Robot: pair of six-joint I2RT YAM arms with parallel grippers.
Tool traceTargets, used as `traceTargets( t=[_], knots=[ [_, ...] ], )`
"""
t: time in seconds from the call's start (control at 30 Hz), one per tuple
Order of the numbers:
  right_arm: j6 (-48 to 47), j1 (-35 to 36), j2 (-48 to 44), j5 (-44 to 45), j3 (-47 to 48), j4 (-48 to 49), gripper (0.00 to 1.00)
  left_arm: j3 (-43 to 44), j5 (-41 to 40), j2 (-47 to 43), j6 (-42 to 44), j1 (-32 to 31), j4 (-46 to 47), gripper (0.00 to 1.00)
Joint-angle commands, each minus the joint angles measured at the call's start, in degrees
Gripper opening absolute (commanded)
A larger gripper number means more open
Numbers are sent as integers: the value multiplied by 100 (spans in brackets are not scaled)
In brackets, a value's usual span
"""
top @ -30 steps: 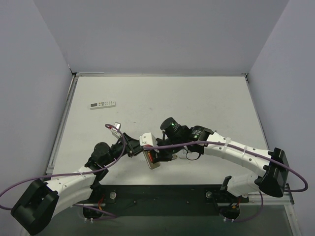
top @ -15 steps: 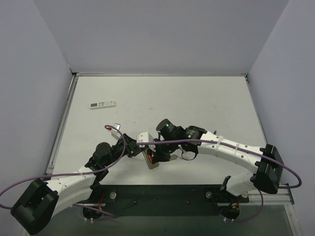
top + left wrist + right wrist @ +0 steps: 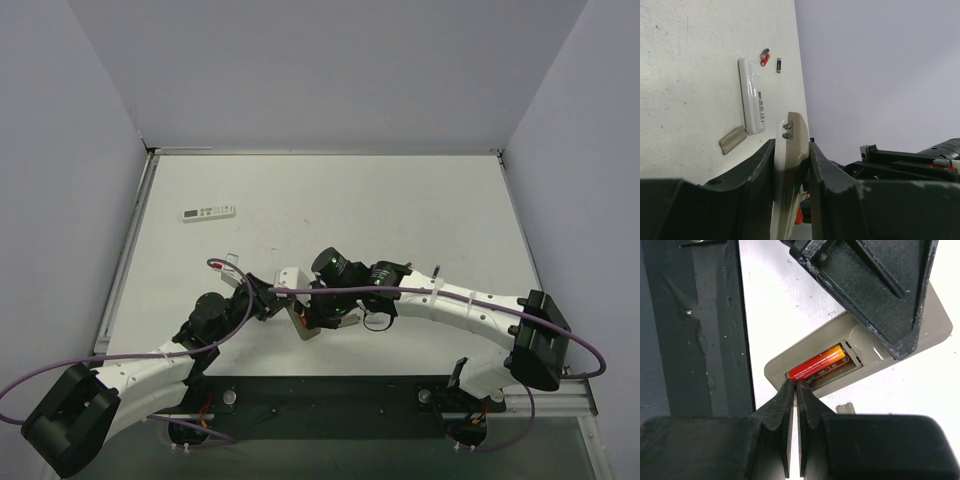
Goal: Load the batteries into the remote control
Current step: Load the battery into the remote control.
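Here, gripping the remote control (image 3: pixel 935 325) by its front and back faces in the clenched left tool (image 3: pixel 792 150), low over the surface (image 3: pixel 400 200) near its front edge, back side turned up and the compartment open with one red-and-orange battery (image 3: pixel 820 367) lying inside. Meeting the red end of that battery with the tips of the right tool (image 3: pixel 794 387), clenched tight on nothing. Farther out on the surface, seen past the left tool: a white remote (image 3: pixel 752 95) lying label-up, a grey cover (image 3: pixel 733 140) just beside its near end, and loose batteries (image 3: pixel 765 59) just beyond its far end.
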Motion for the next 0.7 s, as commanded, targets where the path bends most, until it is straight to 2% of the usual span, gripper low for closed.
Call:
traceTargets(
  t=[0.0,0.4,0.6,0.63,0.67],
  knots=[
    [120,38,313,758,-151,1291,0,385,526,-281,-795,-260,1528,0],
    [313,-94,480,662,-107,1528,0,333,578,-254,-647,-278,1493,0],
    [716,-199,-222,933,-90,1230,1,210,87,-518,450,-217,290,0],
    [1005,-312,-432,1013,-72,1064,3,175,25,-544,557,-129,28,0],
    [1138,-383,-547,1092,-63,976,12,122,-36,-562,636,-68,-10,0]
  ],
)
